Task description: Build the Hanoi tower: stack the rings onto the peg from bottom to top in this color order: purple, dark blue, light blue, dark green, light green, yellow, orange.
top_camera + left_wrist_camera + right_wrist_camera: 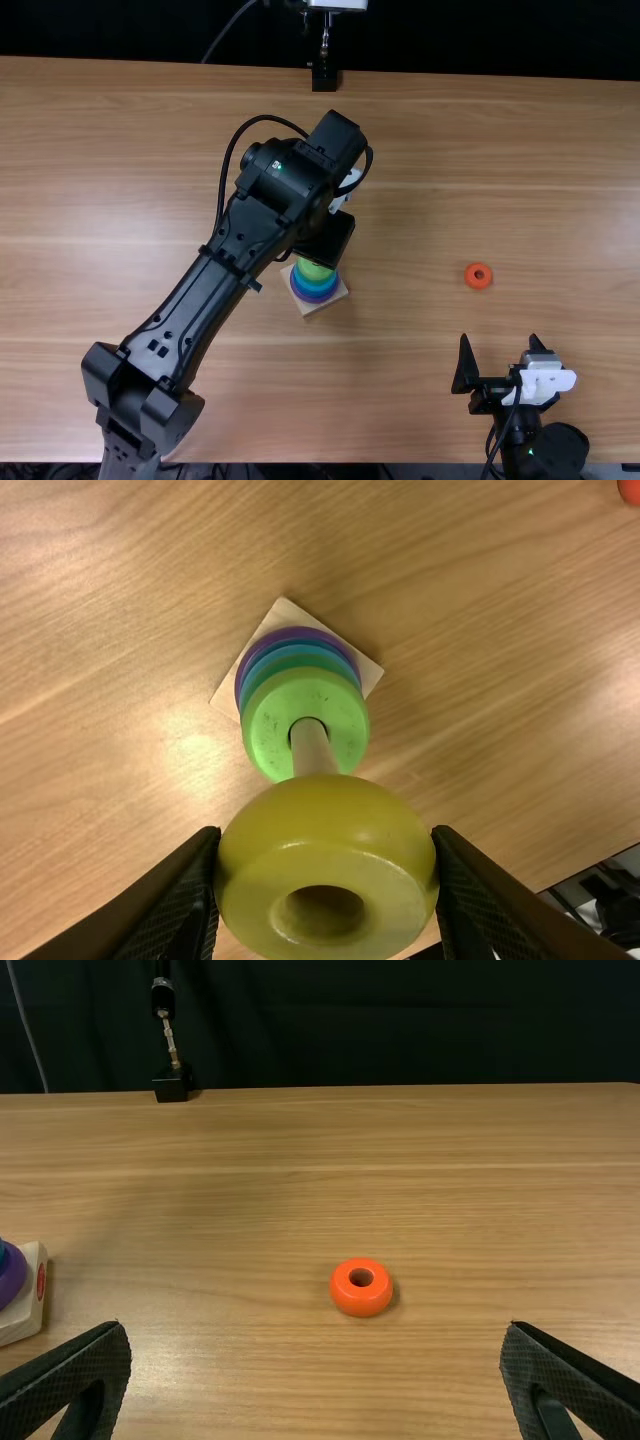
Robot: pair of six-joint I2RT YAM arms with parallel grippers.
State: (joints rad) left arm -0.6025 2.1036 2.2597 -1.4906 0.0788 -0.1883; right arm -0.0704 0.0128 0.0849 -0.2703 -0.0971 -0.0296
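Currently on yellow ring (328, 808), clamped in L gripper (325, 835) near peg (314, 752); next, prob. align w/ peg, lower onto lt. green ring (265, 720), let go.

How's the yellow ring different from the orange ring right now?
The yellow ring is yellow, but the orange ring is bright orange. The yellow ring is squeezed between the fingers of the left gripper, while the orange ring lies on the table with nobody holding it. Both are round with a hole in the middle, and neither is on the stack yet.
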